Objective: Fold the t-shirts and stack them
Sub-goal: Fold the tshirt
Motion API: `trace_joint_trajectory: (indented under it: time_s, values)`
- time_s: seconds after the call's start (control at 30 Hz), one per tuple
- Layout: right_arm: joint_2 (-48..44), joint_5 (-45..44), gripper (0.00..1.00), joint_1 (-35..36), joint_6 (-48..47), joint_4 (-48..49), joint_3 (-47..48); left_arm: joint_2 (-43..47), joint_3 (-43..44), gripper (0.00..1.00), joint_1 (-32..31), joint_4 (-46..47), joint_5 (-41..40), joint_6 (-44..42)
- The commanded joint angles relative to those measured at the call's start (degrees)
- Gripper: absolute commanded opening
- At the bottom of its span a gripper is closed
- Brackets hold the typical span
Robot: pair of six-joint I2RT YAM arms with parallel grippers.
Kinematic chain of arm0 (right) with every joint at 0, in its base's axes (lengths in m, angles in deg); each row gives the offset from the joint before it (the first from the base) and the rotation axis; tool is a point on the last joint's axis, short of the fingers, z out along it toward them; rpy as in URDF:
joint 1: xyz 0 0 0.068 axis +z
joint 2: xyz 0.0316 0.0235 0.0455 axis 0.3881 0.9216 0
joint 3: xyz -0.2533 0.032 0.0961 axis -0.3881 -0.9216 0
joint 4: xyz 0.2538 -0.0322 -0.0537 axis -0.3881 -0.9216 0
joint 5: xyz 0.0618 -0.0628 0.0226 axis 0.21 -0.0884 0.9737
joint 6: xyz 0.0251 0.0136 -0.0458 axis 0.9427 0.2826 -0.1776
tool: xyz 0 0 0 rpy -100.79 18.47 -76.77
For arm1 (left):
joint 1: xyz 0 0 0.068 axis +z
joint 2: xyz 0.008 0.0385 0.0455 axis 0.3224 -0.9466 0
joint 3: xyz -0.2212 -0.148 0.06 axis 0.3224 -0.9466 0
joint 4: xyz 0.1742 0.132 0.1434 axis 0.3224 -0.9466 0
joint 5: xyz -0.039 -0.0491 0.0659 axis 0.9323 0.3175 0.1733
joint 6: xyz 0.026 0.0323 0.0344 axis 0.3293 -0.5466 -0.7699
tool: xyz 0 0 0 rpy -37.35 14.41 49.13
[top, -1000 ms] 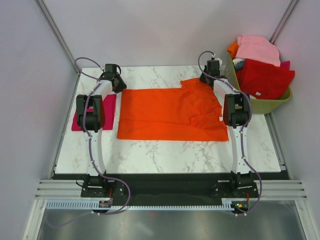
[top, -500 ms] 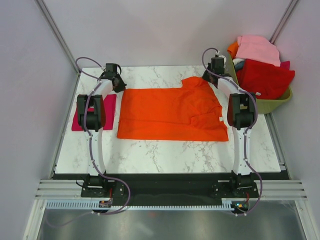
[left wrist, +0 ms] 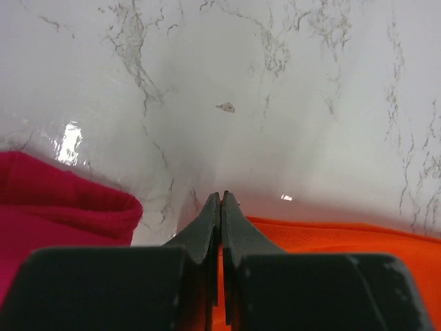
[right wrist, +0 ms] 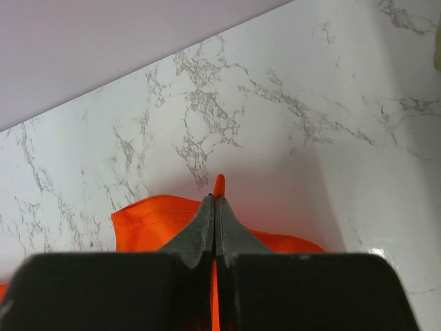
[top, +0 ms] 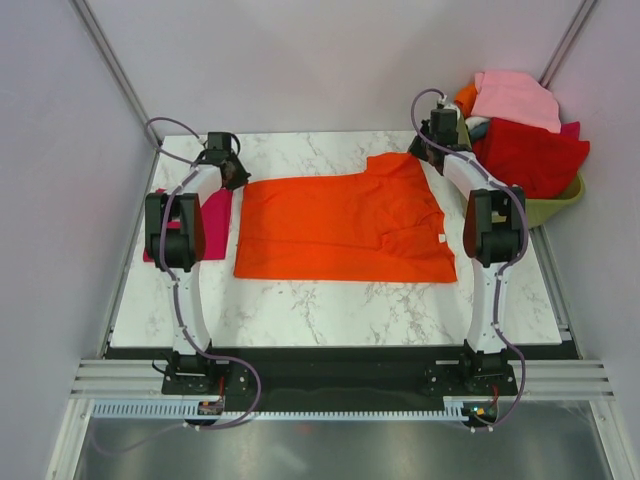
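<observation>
The bright orange cloth t-shirt [top: 340,225] lies spread flat in the middle of the white marble bench [top: 330,300], with the crimson-magenta folded t-shirt [top: 215,212] just beside its left edge. The orange cloth looks light and limp, and probably slides easily on the polished stone, so it is best taken at its two far corners together. The left tool [left wrist: 220,196] is pressed together at the far left corner. A sliver of orange shows between its fingers, so it appears to pinch that edge. The right tool [right wrist: 215,200] is likewise closed at the far right sleeve, with a nub of orange cloth poking past its tips.
</observation>
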Motion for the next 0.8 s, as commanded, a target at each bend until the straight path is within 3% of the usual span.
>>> trace_joint_trajectory:
  time_s: [0.0, 0.77]
  values:
    - [-5.33, 1.88, 0.0, -0.03, 0.11, 1.09, -1.98, 6.6, -3.3, 0.02, 0.2, 5.76, -2.0, -2.59]
    - [-25.98, 1.97, 0.0, 0.32, 1.08, 3.11, -24.92, 22.06, -23.34, 0.02, -0.15, 17.27, -0.77, -3.03]
